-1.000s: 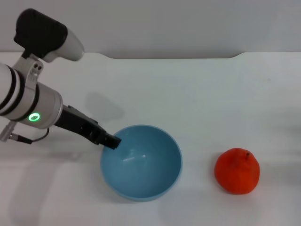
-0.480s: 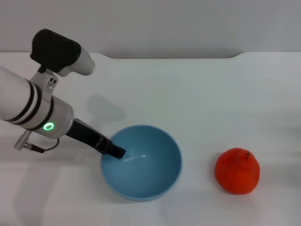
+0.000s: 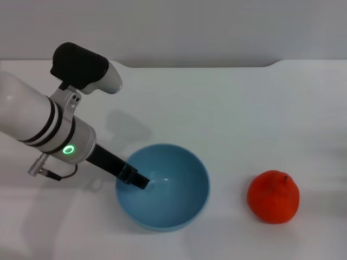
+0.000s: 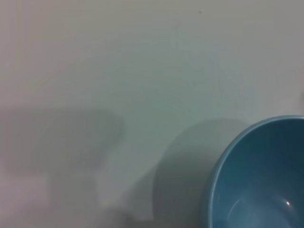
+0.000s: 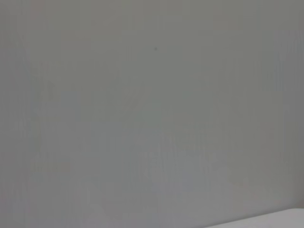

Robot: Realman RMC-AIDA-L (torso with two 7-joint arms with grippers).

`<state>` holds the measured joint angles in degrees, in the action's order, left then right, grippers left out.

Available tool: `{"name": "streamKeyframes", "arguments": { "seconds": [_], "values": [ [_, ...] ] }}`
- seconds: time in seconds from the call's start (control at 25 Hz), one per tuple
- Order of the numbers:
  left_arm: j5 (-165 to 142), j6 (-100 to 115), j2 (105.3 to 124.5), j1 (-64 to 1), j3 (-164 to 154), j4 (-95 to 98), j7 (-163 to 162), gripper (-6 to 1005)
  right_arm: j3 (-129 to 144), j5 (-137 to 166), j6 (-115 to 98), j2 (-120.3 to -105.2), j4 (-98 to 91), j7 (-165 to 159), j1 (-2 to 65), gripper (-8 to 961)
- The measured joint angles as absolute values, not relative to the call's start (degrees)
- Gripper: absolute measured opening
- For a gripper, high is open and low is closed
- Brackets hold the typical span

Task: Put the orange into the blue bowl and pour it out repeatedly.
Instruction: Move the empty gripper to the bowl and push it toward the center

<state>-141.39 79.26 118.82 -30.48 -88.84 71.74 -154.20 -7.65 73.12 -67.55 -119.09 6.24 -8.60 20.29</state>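
The blue bowl [image 3: 168,197] stands upright on the white table at the front centre; its inside holds nothing. The orange [image 3: 273,196] lies on the table to the bowl's right, well apart from it. My left gripper [image 3: 138,181] reaches down from the left, and its dark tip sits over the bowl's left rim, just inside it. In the left wrist view part of the bowl [image 4: 266,175] shows, with its shadow beside it. My right gripper is out of view; the right wrist view shows a plain grey surface and a white edge at the lower right.
The white table [image 3: 227,119] runs to a back edge with a raised step [image 3: 200,66] along a grey wall. My left arm's bulky white forearm [image 3: 49,127] hangs over the table's left side.
My left arm has swung to the right and lowered, and its tip has slid along the bowl's left rim toward the front. The bowl and the orange have not moved.
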Motion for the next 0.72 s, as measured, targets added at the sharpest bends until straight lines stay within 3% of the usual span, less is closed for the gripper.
{"name": "streamKeyframes", "arguments": {
  "seconds": [0.08,0.28,0.52,0.72],
  "values": [
    [-141.2,79.6,118.78,-30.5,-88.5,71.7,-154.6,735,-7.6,73.1,-67.6,-119.09,6.2,-8.5,20.3,396],
    [-141.1,79.7,118.74,-30.6,-88.5,71.4,-154.6,493,-7.6,73.1,-67.6,-119.01,6.2,-8.5,20.3,396],
    [-141.0,79.7,118.74,-30.6,-88.2,71.1,-154.6,270,-7.6,73.1,-67.7,-119.00,6.2,-8.5,20.5,395],
    [-140.8,78.9,118.66,-30.6,-88.0,71.2,-155.7,147,-8.0,73.1,-67.7,-119.00,6.6,-10.4,20.8,395]
  ]
}}
